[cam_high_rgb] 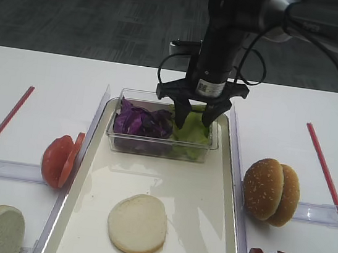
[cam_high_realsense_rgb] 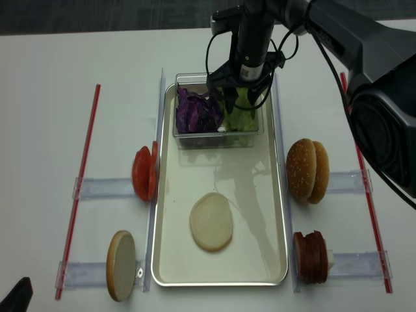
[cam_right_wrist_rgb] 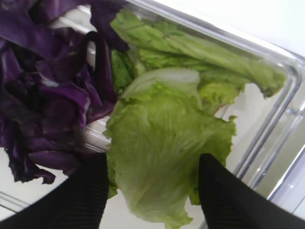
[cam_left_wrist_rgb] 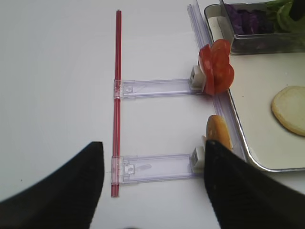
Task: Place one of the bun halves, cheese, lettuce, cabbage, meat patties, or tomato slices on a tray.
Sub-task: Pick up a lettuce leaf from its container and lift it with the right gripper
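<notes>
The right gripper [cam_high_rgb: 195, 114] hangs with its dark jaws spread over the crinkled yellow-green lettuce [cam_right_wrist_rgb: 164, 143] in the clear plastic tub [cam_high_rgb: 119, 140] at upper centre — released, nothing held. This looks like the pick; next it must descend, pinch a leaf, then carry it to the cream-white tray [cam_high_rgb: 209, 200].

Clear plastic tub [cam_high_rgb: 126, 143] of purple cabbage [cam_high_rgb: 143, 122], red strips [cam_high_realsense_rgb: 78, 188] on white table [cam_high_rgb: 50, 80], clear plastic holders [cam_left_wrist_rgb: 152, 87]
</notes>
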{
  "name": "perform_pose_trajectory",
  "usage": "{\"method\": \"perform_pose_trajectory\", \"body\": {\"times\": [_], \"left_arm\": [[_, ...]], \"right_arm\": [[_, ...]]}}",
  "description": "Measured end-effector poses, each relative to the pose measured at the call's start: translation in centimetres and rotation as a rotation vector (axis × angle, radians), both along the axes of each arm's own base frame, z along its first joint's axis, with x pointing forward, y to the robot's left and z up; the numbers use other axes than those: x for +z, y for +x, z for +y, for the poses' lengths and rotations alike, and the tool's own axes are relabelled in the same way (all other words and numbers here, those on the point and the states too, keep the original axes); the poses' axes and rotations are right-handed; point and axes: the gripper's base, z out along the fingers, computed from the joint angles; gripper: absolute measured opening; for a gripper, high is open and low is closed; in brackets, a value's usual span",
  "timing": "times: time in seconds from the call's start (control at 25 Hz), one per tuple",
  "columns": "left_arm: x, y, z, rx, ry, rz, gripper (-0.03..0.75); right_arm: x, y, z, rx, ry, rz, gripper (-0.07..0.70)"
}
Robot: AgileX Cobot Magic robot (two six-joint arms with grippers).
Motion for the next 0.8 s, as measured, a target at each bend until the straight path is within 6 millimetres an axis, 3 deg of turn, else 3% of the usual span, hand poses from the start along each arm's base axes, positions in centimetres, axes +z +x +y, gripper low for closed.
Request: {"method": "perform_pose_trajectory", "body": {"times": [0.44,0.68,0.8], "left_arm": [[0.00,0.00,0.00,0.000,0.000,0.000,0.433],[0.00,0.00,0.00,0.000,0.000,0.000,0.433],[0.00,0.00,0.00,0.000,0.000,0.000,0.433]], "right_arm": [[-1.03,0.16,0.08,-0.029,-0.007,0.022,0.390],[-1.03,0.16,0.08,-0.041,-0.006,0.024,0.210],[-1.03,0.17,0.06,-0.042,-0.008,0.023,0.162]]}}
